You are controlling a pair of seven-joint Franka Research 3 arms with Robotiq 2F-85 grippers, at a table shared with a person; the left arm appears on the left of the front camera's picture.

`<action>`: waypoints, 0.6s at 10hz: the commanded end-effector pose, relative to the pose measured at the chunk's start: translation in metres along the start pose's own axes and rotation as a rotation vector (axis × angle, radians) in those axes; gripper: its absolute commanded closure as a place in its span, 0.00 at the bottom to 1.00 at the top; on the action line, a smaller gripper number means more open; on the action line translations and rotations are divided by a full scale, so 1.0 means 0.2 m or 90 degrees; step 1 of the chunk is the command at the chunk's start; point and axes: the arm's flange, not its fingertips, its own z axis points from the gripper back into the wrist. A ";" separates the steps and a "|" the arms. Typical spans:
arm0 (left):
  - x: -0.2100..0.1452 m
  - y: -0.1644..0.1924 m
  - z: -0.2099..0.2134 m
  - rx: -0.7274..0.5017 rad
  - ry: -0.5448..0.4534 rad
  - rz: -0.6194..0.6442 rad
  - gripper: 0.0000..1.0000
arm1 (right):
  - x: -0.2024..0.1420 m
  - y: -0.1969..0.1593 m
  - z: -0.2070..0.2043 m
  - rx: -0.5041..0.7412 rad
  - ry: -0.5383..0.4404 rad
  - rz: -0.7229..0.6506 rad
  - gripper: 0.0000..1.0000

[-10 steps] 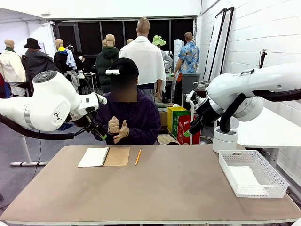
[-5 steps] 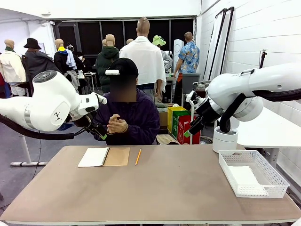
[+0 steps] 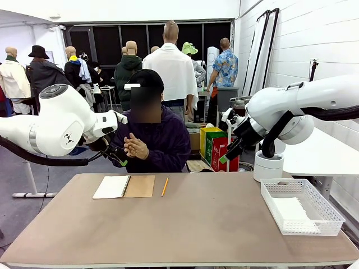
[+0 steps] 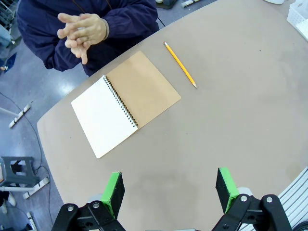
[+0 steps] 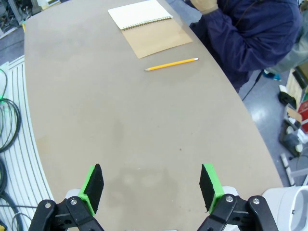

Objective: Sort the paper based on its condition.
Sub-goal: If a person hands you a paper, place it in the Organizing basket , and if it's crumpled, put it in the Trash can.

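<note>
**Desk** [image 3: 196, 224]: brown and shared with 1 person seated at the far side, whose hands [image 3: 134, 147] are clasped together off the surface.

**Left end effector** [image 3: 118, 159]: hangs high over the far left part of the desk. The left wrist view shows its 2 green pads spread wide with nothing between them.

**Right end effector** [image 3: 225, 157]: hangs high over the far side, right of centre. Its pads are likewise spread and empty.

**White mesh basket** [image 3: 289, 231]: stands at the desk's right edge, long axis running near to far.

**Spiral notebook** [image 3: 124, 186]: lies open at the far left, roughly below the left end effector.

**Paper** [image 3: 291, 210]: lies flat inside the basket, long side along the basket's long side.

**Pencil** [image 3: 165, 186]: lies just beside the notebook, apart from it.

**Governing relation:** the paper lies below the right end effector, nearer the robot and further to its right, and well apart from it. The left end effector is across the whole desk from it.

**Judgement:** the right arm is the nearer one. A reach would go down into the basket from above.
</note>
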 end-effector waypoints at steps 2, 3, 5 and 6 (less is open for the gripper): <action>0.00 0.00 0.00 0.004 -0.005 -0.003 0.00 | -0.01 -0.01 -0.01 0.010 -0.012 -0.003 0.00; 0.00 0.00 0.00 0.004 -0.005 -0.003 0.00 | -0.01 -0.01 -0.01 0.010 -0.012 -0.003 0.00; 0.00 0.00 0.00 0.004 -0.005 -0.003 0.00 | -0.01 -0.01 -0.01 0.010 -0.012 -0.003 0.00; 0.00 0.00 0.00 0.004 -0.005 -0.003 0.00 | -0.01 -0.01 -0.01 0.010 -0.012 -0.003 0.00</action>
